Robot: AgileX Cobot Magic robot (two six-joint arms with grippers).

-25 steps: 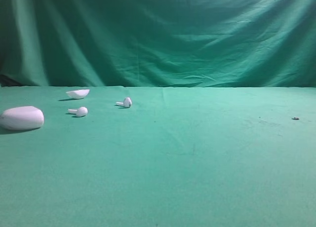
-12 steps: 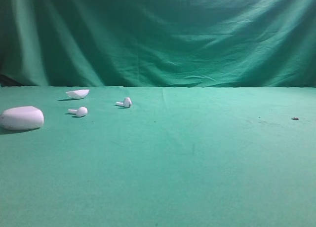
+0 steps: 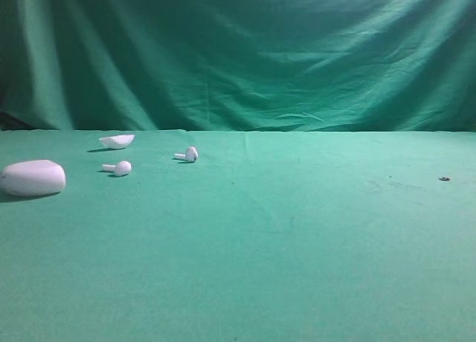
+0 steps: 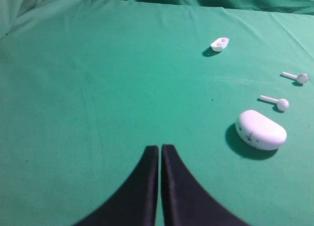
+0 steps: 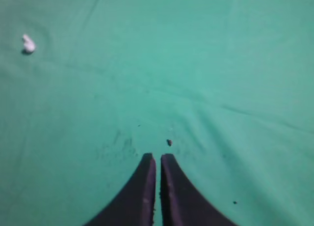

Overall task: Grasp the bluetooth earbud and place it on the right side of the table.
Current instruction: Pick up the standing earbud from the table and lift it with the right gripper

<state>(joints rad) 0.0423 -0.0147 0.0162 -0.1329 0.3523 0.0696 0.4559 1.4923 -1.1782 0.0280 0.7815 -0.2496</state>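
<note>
Both grippers hover over the green table (image 3: 297, 238) with nothing held — left gripper (image 4: 160, 148) and right gripper (image 5: 158, 158) each pressed together. At the exterior view's left: one oval case (image 3: 33, 178), closed; two earbuds (image 3: 119, 167) (image 3: 188, 155); farthest, one shallow white shell (image 3: 117, 140), its contents unreadable.

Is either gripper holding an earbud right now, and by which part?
Nothing is held. Left gripper and right gripper are shut and empty; both earbuds lie on the table.
</note>
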